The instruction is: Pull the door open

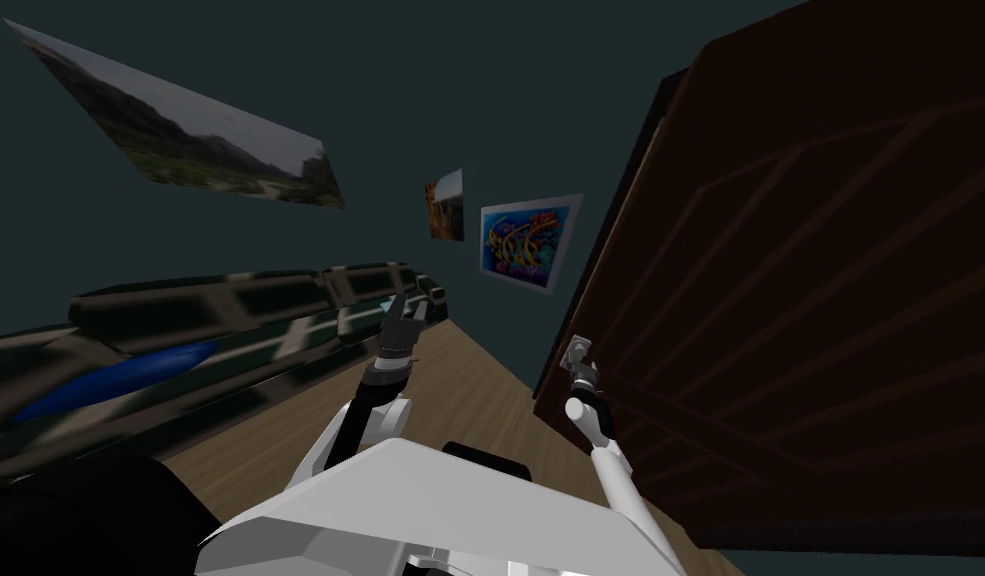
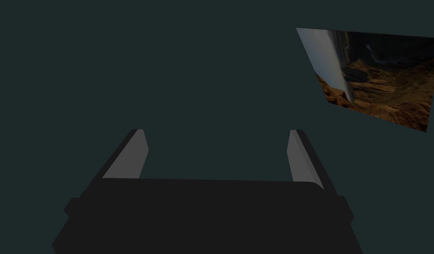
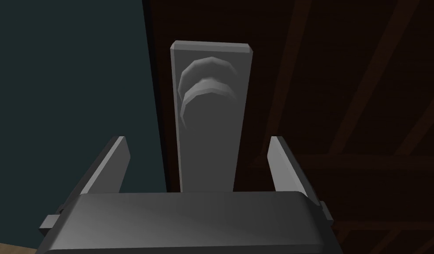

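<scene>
Right gripper (image 3: 198,139) nearest, jaws wide and empty, centred on the long grey handle plate (image 3: 209,150) of the dark brown panelled door (image 3: 343,88), round knob (image 3: 209,86) dead ahead; left gripper (image 2: 217,132) also wide.

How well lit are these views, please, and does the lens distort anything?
Head view: dim; the wide lens splays the dark brown door and slants the landscape picture. Right wrist view: the grey handle plate stands out, framed by the open right gripper. Left wrist view: equally dim.
</scene>
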### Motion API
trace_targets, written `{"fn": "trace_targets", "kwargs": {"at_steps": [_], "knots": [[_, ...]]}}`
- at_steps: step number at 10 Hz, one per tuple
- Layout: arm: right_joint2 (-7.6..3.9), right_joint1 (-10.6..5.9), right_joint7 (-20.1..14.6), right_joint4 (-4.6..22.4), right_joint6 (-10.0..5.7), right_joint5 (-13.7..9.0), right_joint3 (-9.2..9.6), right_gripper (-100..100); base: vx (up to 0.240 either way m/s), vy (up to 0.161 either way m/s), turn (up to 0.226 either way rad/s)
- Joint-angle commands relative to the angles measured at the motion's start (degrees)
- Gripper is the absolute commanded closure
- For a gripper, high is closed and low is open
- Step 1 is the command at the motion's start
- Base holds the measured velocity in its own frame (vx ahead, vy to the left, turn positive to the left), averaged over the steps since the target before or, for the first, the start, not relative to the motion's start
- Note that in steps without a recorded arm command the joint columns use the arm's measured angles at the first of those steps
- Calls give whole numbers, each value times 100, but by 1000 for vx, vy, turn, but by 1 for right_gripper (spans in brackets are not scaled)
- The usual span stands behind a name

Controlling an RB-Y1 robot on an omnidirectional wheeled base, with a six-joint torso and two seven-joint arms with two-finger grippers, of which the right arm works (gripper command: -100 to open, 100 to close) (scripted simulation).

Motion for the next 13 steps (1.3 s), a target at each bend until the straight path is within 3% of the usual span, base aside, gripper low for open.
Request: {"fn": "trace_targets", "kwargs": {"at_steps": [1, 3, 4, 5, 10, 13], "knots": [[-210, 60, -194, 40, -6, -33, -56, -100, 181, -13, 122], [-438, 137, -390, 68, -16, -69, -116, -100, 186, -22, 134], [-386, 76, -364, 147, -75, -49, -68, -100, 81, -15, 23], [-386, 76, -364, 147, -75, -49, -68, 100, -11, -1, -32], [-386, 76, -364, 147, -75, -49, -68, 100, -16, 1, 1], [-515, 150, -547, 75, -26, -54, 104, 100, -182, -38, 121]]}}
